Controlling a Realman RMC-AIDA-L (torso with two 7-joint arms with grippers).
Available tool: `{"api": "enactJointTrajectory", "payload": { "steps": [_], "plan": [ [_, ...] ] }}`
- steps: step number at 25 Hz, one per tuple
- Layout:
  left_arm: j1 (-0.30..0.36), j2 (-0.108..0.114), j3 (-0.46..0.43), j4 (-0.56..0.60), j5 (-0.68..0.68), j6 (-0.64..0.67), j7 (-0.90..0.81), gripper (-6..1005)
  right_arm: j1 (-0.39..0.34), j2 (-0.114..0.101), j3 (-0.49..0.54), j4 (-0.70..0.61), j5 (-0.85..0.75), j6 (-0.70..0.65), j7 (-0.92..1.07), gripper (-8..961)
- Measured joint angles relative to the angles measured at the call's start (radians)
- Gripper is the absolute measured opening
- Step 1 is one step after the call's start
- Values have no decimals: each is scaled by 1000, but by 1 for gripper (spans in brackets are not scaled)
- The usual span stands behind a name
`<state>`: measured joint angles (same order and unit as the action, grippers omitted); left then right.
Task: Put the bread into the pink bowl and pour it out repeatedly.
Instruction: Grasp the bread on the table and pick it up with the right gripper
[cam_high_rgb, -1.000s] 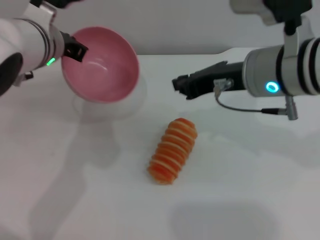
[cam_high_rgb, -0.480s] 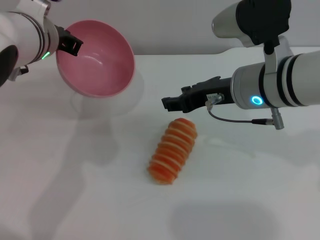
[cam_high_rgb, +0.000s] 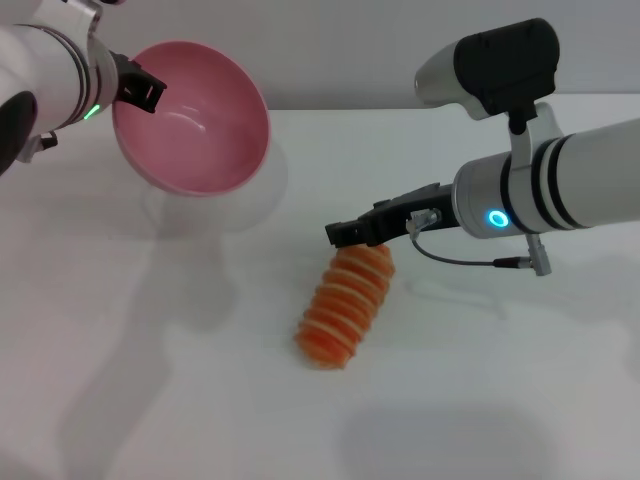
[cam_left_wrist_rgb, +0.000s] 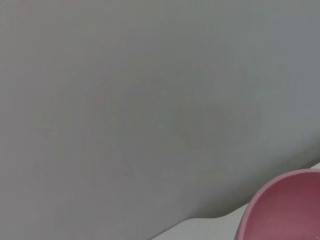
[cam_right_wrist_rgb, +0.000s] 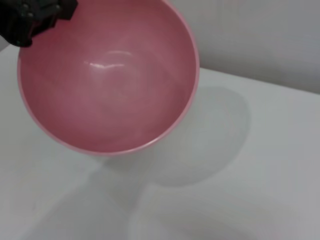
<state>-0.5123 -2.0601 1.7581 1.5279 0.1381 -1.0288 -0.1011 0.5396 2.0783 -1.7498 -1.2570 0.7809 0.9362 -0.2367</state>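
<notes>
The bread (cam_high_rgb: 345, 303), orange with pale stripes, lies on the white table (cam_high_rgb: 480, 400) near the middle. The pink bowl (cam_high_rgb: 190, 118) hangs tilted above the table's far left, its empty inside facing the centre. My left gripper (cam_high_rgb: 140, 92) is shut on its rim; the right wrist view shows the same bowl (cam_right_wrist_rgb: 107, 75) and that black left gripper (cam_right_wrist_rgb: 37, 17) on its edge. A piece of the bowl's rim (cam_left_wrist_rgb: 285, 205) shows in the left wrist view. My right gripper (cam_high_rgb: 350, 232) reaches in from the right and hovers just over the bread's far end.
The bowl's shadow (cam_high_rgb: 200, 215) falls on the table beneath it. A pale wall (cam_high_rgb: 330, 50) runs behind the table's far edge.
My right gripper has come down and to the left, from beside the bowl's height to just above the bread's far end. The bowl shifted slightly up and left, then held still.
</notes>
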Motion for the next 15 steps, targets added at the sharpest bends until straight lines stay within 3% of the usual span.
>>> {"api": "enactJointTrajectory", "payload": {
  "steps": [2,15],
  "plan": [
    [0,0,2,0,0,0,0,46,8,0,-2,22,11,-5,-1,769],
    [6,0,9,0,0,6,0,46,57,2,-2,184,45,-65,-5,768]
  ]
}}
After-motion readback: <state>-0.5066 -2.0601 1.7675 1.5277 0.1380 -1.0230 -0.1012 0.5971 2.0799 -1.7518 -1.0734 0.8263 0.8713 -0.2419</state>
